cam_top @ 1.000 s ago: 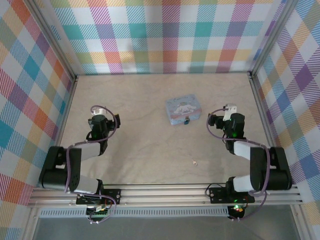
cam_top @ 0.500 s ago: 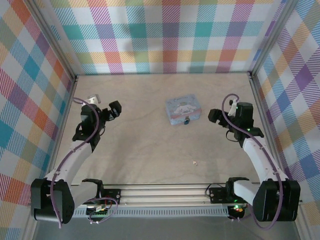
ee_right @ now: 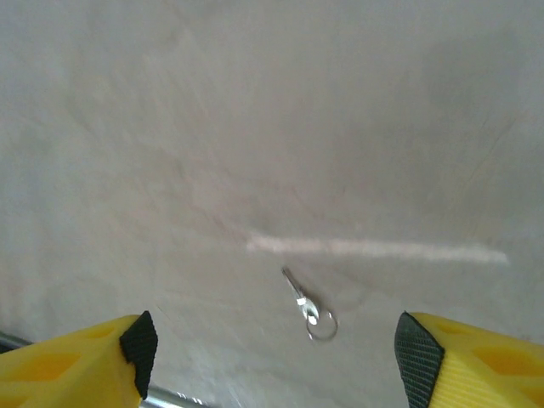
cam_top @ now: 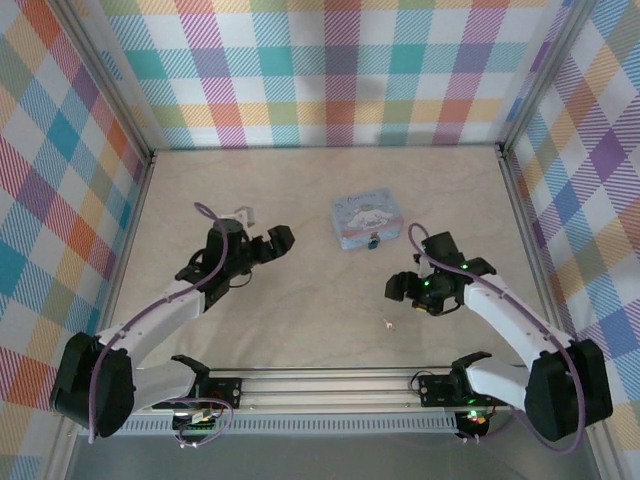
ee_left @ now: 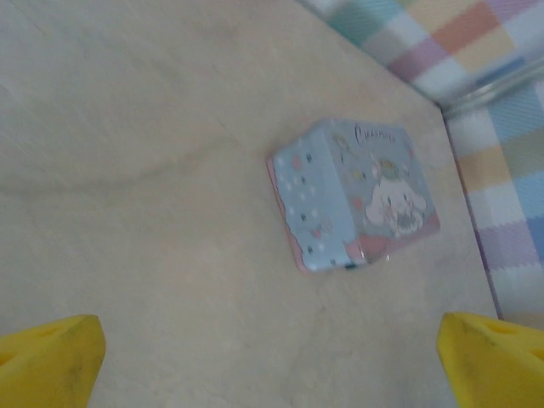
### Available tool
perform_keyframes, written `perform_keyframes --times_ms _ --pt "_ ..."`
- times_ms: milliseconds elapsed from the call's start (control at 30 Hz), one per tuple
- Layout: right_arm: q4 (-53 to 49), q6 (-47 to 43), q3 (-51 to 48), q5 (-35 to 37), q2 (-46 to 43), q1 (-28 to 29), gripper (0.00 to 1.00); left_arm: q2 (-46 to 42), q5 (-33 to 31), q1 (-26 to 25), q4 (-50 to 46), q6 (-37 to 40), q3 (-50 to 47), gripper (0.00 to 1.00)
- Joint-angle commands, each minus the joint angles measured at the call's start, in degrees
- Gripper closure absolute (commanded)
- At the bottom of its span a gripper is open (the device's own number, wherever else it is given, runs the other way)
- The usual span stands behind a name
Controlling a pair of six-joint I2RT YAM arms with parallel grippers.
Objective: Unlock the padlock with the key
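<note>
The small silvery key (ee_right: pixel 303 303) with its ring lies flat on the table, in line with the gap between my right gripper's (ee_right: pixel 276 365) open jaws and a little ahead of them. From above, the key (cam_top: pixel 387 323) is a pale speck just below and left of the right gripper (cam_top: pixel 403 293). The dark padlock (cam_top: pixel 373 241) hangs at the front edge of the light-blue cartoon tin (cam_top: pixel 368 221). My left gripper (cam_top: pixel 275 243) is open, left of the tin and apart from it. In the left wrist view the tin (ee_left: pixel 357 195) lies ahead, and the padlock (ee_left: pixel 350 266) is a dark sliver at its lower edge.
Checked walls enclose the table on three sides. An aluminium rail (cam_top: pixel 330 385) runs along the near edge below the key. A pale streak (ee_right: pixel 374 249) marks the tabletop just beyond the key.
Both arms have swung inward. The left gripper moved right toward the tin. The right gripper moved left and nearer, down toward the key, and its jaws have narrowed somewhat.
</note>
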Motion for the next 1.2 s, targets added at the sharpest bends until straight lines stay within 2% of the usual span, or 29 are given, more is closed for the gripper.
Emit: perform_keyframes --times_ms 0,233,467,1167 --pt "-4.83 3.03 -0.34 1.44 2.76 3.31 0.27 1.25 -0.01 -2.17 2.81 -1.57 2.4 0.0" --pt "-3.6 4.24 0.18 2.48 9.84 8.5 0.37 2.72 -0.36 -3.01 3.42 -1.73 3.15 0.0" --pt "-0.94 5.49 1.04 4.23 14.59 11.07 0.46 1.82 -1.13 -3.09 2.15 -1.44 3.14 0.0" --pt "-0.62 5.3 3.44 7.36 20.07 13.59 0.69 2.47 -1.68 -3.09 0.96 -1.52 3.74 0.0"
